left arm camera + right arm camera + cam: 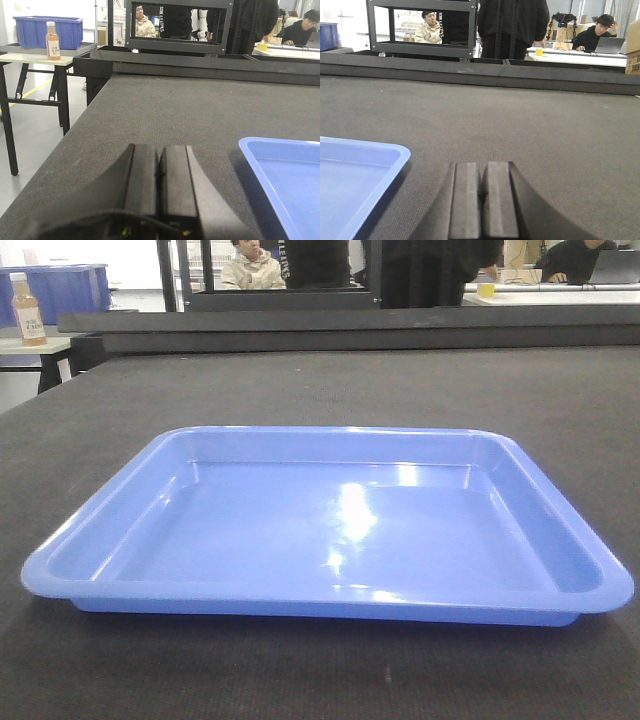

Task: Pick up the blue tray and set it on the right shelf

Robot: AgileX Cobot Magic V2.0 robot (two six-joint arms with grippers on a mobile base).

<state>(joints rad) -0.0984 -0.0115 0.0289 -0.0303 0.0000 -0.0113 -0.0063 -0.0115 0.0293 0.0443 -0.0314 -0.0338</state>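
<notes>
The blue tray (330, 525) lies flat and empty on the dark grey table (330, 390), filling the middle of the front view. Its left far corner shows in the left wrist view (287, 180) and its right far corner in the right wrist view (355, 172). My left gripper (159, 150) is shut and empty, low over the table just left of the tray. My right gripper (483, 167) is shut and empty, low over the table just right of the tray. The right shelf is out of view. Neither gripper shows in the front view.
A raised dark rail (350, 325) runs along the table's far edge, with a black frame (177, 25) behind it. A side table at far left holds a deep blue bin (47, 30) and an orange bottle (52, 41). People sit and stand beyond.
</notes>
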